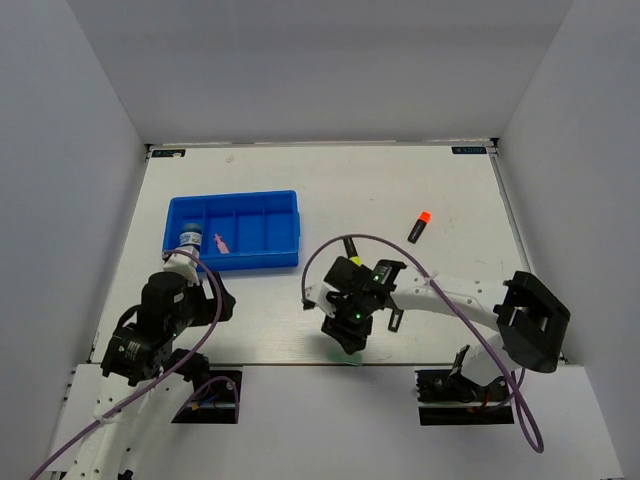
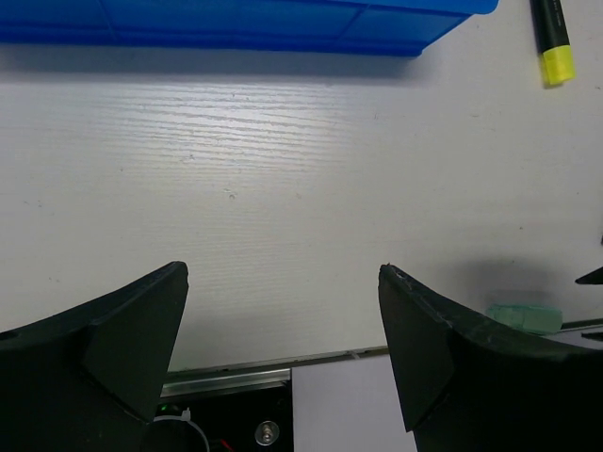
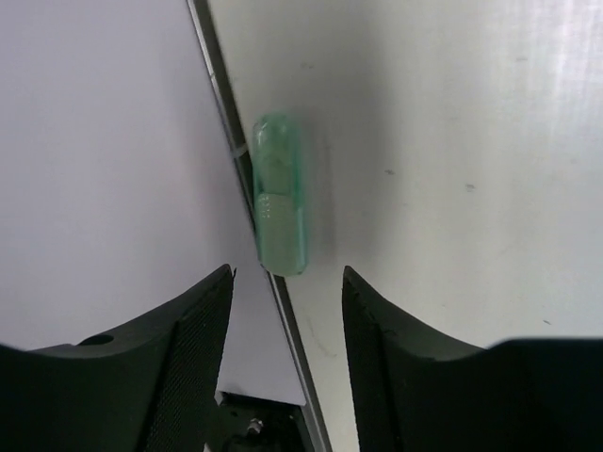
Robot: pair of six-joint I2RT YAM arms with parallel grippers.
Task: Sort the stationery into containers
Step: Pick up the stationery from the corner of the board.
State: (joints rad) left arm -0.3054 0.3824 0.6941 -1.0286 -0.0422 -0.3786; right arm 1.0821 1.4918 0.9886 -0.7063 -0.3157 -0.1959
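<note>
- Right gripper point(image 3: 287, 270) is down low at the near edge of the table point(image 1: 400, 190), pointing straight at a mint stick point(image 3: 280, 193).
- The mint stick lies flat along the metal strip point(image 3: 219, 104) at the table's edge, lengthways to the gripper, with its near end right at the mouth of the jaws.
- The jaws are parted here, one finger point(image 3: 193, 339) on each side of the line of the stick. Nothing is clamped, and the stick rests on the table.
- From above, the right arm reaches in from the right and covers most of the stick; only a green patch shows beneath it.
- Left gripper point(image 2: 283, 273) hangs over bare table with its jaws spread wide and nothing between them.
- Its camera catches the same mint stick off to the right by the edge, well apart from its fingers.
- The tray point(image 1: 240, 262) sits on the left half of the table, just beyond the left arm.
- In the tray, a blue-white cylinder point(image 1: 188, 239) stands at the left end and a pink stick point(image 1: 222, 243) lies just right of it. Whether they share a compartment, I cannot tell.
- An orange highlighter point(image 1: 419, 227) lies out on the right half of the table, well apart from the tray.
- A yellow highlighter point(image 2: 554, 38) lies on the table near the tray's right end.
</note>
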